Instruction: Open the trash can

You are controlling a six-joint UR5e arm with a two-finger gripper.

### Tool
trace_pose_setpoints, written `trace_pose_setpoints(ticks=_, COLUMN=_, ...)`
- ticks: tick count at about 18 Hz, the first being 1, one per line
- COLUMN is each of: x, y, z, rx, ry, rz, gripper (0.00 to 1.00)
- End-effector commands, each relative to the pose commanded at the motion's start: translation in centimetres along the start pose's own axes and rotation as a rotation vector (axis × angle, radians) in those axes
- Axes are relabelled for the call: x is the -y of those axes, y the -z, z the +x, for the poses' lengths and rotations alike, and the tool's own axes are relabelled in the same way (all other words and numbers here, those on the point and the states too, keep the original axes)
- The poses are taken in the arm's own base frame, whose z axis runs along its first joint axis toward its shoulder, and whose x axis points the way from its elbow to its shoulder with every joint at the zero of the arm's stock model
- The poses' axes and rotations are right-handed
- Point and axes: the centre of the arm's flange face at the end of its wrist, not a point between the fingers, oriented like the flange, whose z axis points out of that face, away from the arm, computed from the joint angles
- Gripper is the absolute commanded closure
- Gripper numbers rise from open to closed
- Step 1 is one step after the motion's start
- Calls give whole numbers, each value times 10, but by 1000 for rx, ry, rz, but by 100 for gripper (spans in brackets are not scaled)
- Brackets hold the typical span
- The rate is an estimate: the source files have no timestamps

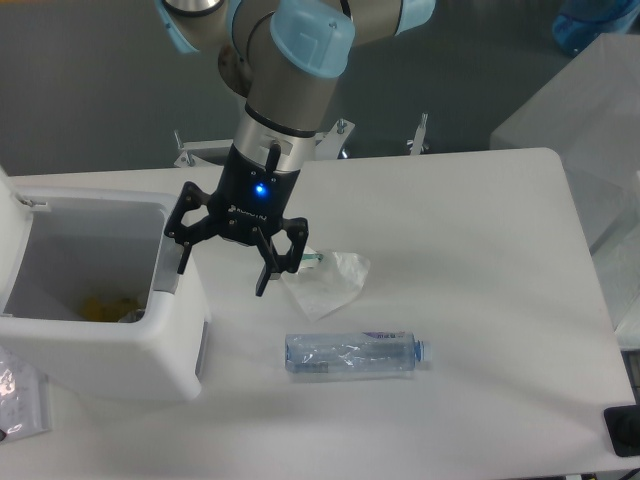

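Note:
The trash can (pixel 150 350), a large white boxy bin, stands at the table's left with its lid (pixel 10 235) swung up at the far left edge. Its inside shows, with something yellow at the bottom. A grey push tab (pixel 168 268) runs along its right rim. My gripper (pixel 224 278) hangs open just right of that rim, its left finger (pixel 183 258) over the tab and its right finger (pixel 268 272) clear of the bin. Nothing is between the fingers.
A clear plastic bottle (pixel 355 353) lies on its side in front of the gripper. A crumpled clear wrapper (pixel 325 278) sits just right of the gripper. A plastic bag (pixel 18 400) lies at the front left corner. A dark object (pixel 625 430) rests at the front right edge.

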Motion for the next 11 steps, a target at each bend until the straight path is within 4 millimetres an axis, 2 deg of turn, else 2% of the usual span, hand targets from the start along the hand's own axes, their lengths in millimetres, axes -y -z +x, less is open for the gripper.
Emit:
trace_pose_setpoints(ticks=3, x=-3, y=1, z=-36, rx=68, ry=31, rz=-7, gripper=0)
trace_pose_setpoints(ticks=6, x=-5, y=-12, z=-67, rx=182, ry=13, rz=-76, gripper=0)
trace_pose_setpoints(ticks=7, x=-6, y=-9, z=-84, rx=233, ry=15, rz=-92, gripper=0)
trace_pose_setpoints(ticks=10, x=6, y=-12, z=-111, rx=274, ry=-35, rz=-102, gripper=0)
trace_pose_setpoints(ticks=11, x=8, y=-11, z=-126, rx=293, ry=-35, rz=-108, gripper=0)
